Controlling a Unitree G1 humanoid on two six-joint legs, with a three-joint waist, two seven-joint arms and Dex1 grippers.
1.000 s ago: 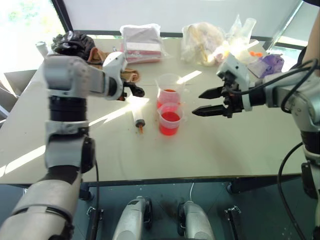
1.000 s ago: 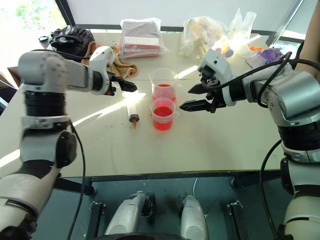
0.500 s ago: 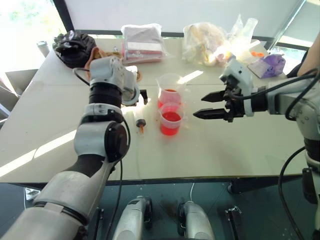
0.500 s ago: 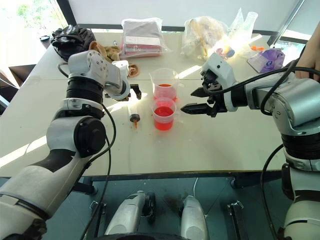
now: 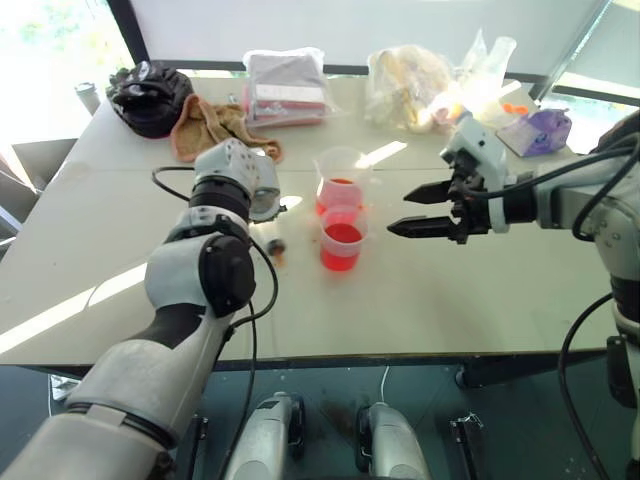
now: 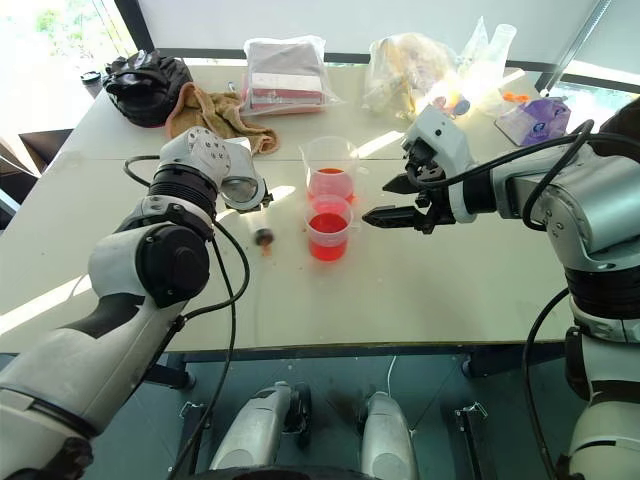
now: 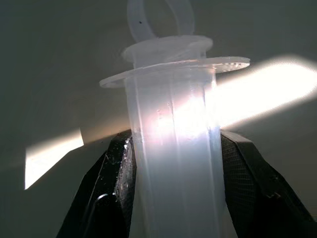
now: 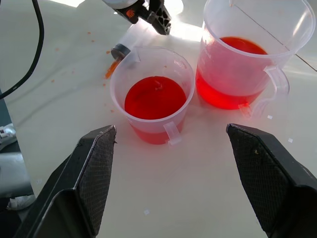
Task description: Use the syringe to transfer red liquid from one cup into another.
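Observation:
The syringe (image 7: 173,148) lies on the white table (image 5: 450,300), left of the two cups, its stained tip (image 5: 278,246) pointing toward the front edge. My left gripper (image 7: 176,139) reaches down over it and is shut on its clear barrel, one finger on each side just below the flange. The taller cup (image 5: 340,178) stands behind the shorter cup (image 5: 342,240); both hold red liquid (image 8: 155,96). My right gripper (image 5: 400,212) hovers open just right of the cups, level with them, holding nothing.
Along the table's far edge lie a black bundle (image 5: 148,90), a brown cloth (image 5: 205,122), a bagged pink-and-white package (image 5: 285,88), crumpled clear bags (image 5: 415,85) and a purple item (image 5: 540,128). Orange drips speckle the table by the syringe tip.
My left arm swung down and in toward the cups, and its gripper went from open above the table to shut on the syringe barrel. The right gripper stayed put.

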